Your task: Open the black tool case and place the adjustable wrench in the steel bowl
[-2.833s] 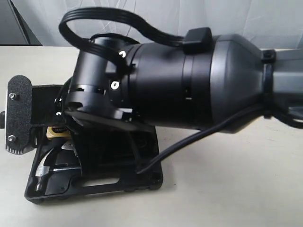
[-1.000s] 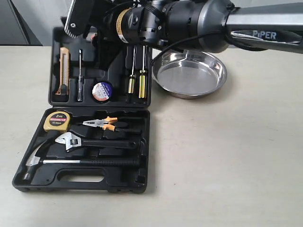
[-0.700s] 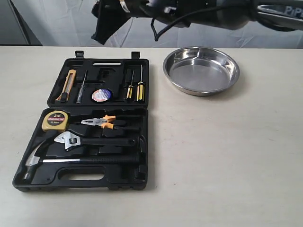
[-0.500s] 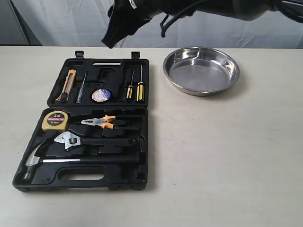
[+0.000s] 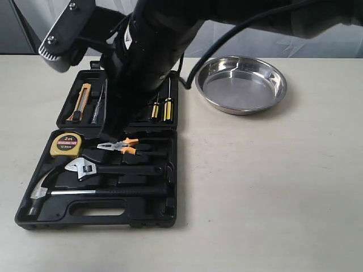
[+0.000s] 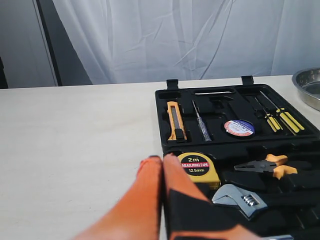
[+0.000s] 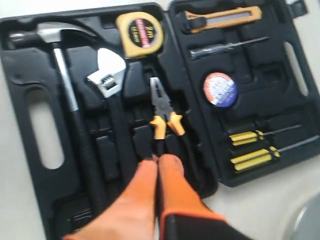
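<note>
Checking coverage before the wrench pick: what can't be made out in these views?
Exterior view: the right arm hides the tape roll and the lid middle of the tool case.
Left wrist view: the steel bowl is cut off by the frame edge.
Right wrist view: blurred; the adjustable wrench handle fades into black tray.

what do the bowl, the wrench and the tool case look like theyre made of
Steel bowl: likely polished stainless steel; mirror-bright, with reflections on its walls.
Adjustable wrench: shiny silver metal head, probably plated steel; the black handle looks matte, coated or rubbery, cannot tell which.
Tool case: black moulded plastic by the look, dull finish, with shaped recesses.
</note>
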You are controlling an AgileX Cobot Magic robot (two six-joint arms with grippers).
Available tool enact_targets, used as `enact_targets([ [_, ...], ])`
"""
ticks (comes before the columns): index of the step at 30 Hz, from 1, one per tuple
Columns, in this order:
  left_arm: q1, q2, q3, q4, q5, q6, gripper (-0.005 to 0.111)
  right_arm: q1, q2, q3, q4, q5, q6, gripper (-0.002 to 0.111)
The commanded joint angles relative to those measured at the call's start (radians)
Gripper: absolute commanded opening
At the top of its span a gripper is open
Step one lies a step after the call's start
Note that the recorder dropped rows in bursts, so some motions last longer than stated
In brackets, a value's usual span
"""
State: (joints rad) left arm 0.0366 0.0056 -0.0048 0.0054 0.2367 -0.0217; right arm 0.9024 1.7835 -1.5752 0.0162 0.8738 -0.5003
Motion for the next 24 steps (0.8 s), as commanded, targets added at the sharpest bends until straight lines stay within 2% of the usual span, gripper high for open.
enact_targets([
  [1, 0.003, -0.006, 0.005, 0.001, 0.001, 0.002, 0.000, 0.005, 0.025, 0.005, 0.085, 0.010, -0.119, 0.010],
  [7, 0.003, -0.006, 0.005, 0.001, 0.001, 0.002, 0.000, 0.005, 0.086, 0.005, 0.088, 0.010, -0.155, 0.048],
  [9, 0.003, -0.006, 0.005, 0.001, 0.001, 0.002, 0.000, 0.006, 0.105, 0.005, 0.088, 0.010, -0.164, 0.054],
  [17, 0.003, -0.006, 0.005, 0.001, 0.001, 0.002, 0.000, 0.009, 0.187, 0.005, 0.090, -0.026, -0.260, 0.054],
  [24, 0.003, -0.006, 0.005, 0.001, 0.001, 0.001, 0.000, 0.036, 0.256, -0.001, 0.081, -0.158, -0.296, 0.054],
])
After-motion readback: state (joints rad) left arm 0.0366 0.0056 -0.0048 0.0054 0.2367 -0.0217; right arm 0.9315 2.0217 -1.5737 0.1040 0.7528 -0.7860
